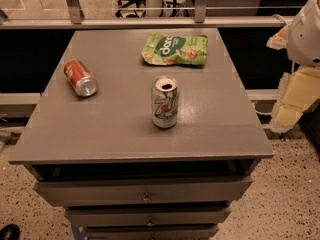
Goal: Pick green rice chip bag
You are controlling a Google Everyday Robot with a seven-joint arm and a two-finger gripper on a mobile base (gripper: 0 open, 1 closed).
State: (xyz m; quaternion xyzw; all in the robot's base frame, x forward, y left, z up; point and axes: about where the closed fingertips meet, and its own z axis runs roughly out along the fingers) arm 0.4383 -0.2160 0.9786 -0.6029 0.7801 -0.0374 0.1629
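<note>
Tabletop (220, 129): grey, above a stack of drawers (145, 190).
- Green rice chip bag (175, 49): lying flat near the far edge, slightly right of its middle, logo side up.
- White-and-green soda can (165, 103): upright, top opened, about mid-tabletop, apart from the bag.
- Orange soda can (80, 77): on its side near the left edge, toward the far-left corner.
- Gripper (294, 96): pale, beyond the right edge, off the tabletop, well apart from all three items.
</note>
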